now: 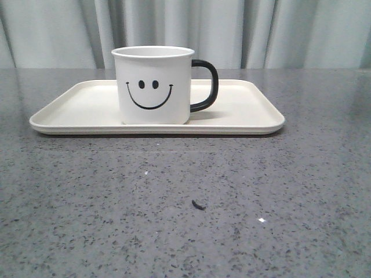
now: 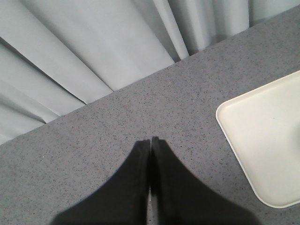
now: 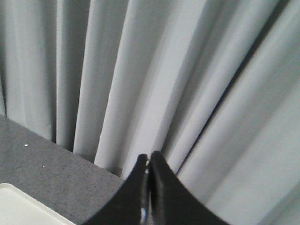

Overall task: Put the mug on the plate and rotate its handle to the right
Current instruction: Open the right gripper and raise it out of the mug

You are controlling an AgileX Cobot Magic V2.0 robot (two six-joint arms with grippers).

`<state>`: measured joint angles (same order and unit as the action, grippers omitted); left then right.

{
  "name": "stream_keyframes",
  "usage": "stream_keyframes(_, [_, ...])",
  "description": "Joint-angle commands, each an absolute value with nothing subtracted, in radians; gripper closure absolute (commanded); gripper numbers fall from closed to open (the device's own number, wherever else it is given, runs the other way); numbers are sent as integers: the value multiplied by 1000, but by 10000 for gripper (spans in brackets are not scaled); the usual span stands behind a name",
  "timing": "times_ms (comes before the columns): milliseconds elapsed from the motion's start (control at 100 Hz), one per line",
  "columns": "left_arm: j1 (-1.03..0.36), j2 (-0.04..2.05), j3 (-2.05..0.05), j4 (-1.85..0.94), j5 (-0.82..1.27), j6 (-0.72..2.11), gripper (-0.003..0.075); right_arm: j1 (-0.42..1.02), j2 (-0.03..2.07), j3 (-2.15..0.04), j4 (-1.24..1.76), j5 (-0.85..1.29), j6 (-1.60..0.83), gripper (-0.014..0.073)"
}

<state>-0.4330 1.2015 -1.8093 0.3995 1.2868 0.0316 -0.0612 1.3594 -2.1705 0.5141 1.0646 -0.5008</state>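
The white mug (image 1: pixel 153 87) with a black smiley face stands upright on the cream plate (image 1: pixel 243 119), a little left of the plate's middle. Its black handle (image 1: pixel 207 86) points to the right in the front view. Neither gripper appears in the front view. In the left wrist view my left gripper (image 2: pixel 150 140) is shut and empty above the bare grey table, with two rounded corners of the plate (image 2: pixel 262 136) off to one side. In the right wrist view my right gripper (image 3: pixel 149 157) is shut and empty, facing the curtain, and a plate corner (image 3: pixel 21 206) shows.
The grey speckled table (image 1: pixel 185 202) carries a small dark scrap (image 1: pixel 198 204) in front of the plate. A pale grey curtain (image 1: pixel 261 29) hangs along the table's far edge.
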Motion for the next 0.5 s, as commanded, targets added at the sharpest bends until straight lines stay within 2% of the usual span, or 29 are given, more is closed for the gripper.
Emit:
stream_keyframes(0, [-442, 1185, -1831, 422, 1254, 18, 739, -95, 1272, -2098, 540, 929, -492, 667])
stream_keyframes(50, [-442, 1185, -1831, 422, 1254, 18, 739, -110, 1223, -2018, 540, 873, -492, 696])
stream_keyframes(310, [-442, 1179, -1831, 422, 1242, 7, 739, -141, 934, -1542, 541, 504, -426, 686])
stream_keyframes(490, [-442, 1162, -1831, 412, 1207, -23, 739, -141, 755, -1241, 541, 412, -423, 686])
